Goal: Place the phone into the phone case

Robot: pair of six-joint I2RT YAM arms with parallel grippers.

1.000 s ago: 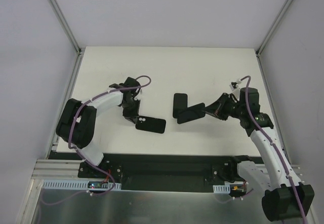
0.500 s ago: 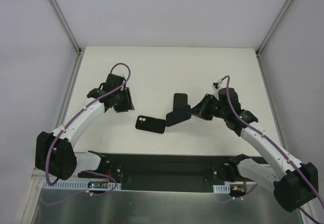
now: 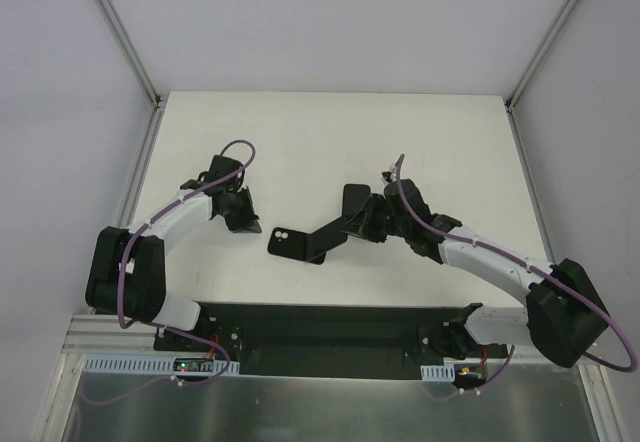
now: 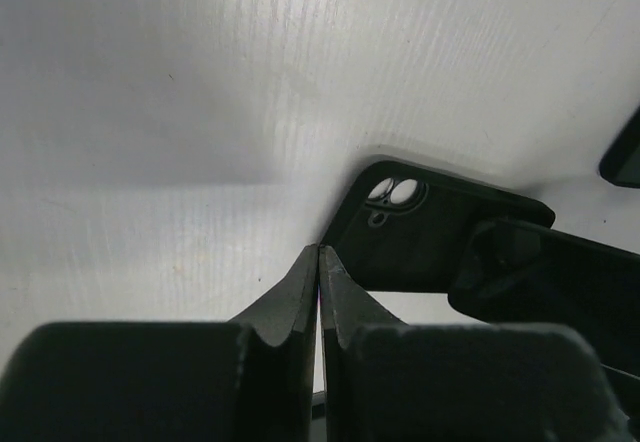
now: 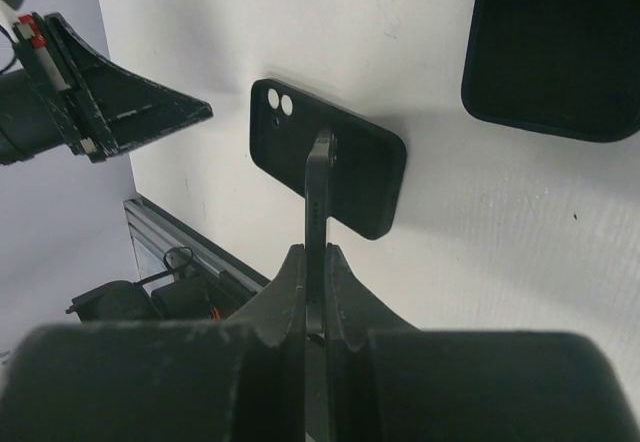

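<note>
The phone case (image 3: 285, 241), an all-black shell with a camera cutout at its left end, lies flat near the table's front middle. It also shows in the left wrist view (image 4: 425, 237) and in the right wrist view (image 5: 345, 162). My right gripper (image 3: 358, 227) is shut on the phone (image 3: 328, 238) and holds it tilted, its far end over the case's right part. The phone is edge-on in the right wrist view (image 5: 320, 197), between my right gripper's (image 5: 319, 252) fingers. My left gripper (image 3: 248, 222) is shut and empty just left of the case, its tips (image 4: 318, 250) near the case's cutout corner.
A second dark rounded slab (image 3: 355, 200) lies flat just behind the right gripper; it also shows in the right wrist view (image 5: 555, 52). The table's black front edge (image 3: 330, 312) runs below the case. White walls enclose the left, back and right.
My right gripper has carried the phone leftwards, from beside the second slab to over the case. My left gripper pulled back left from the case, then came a little nearer.
</note>
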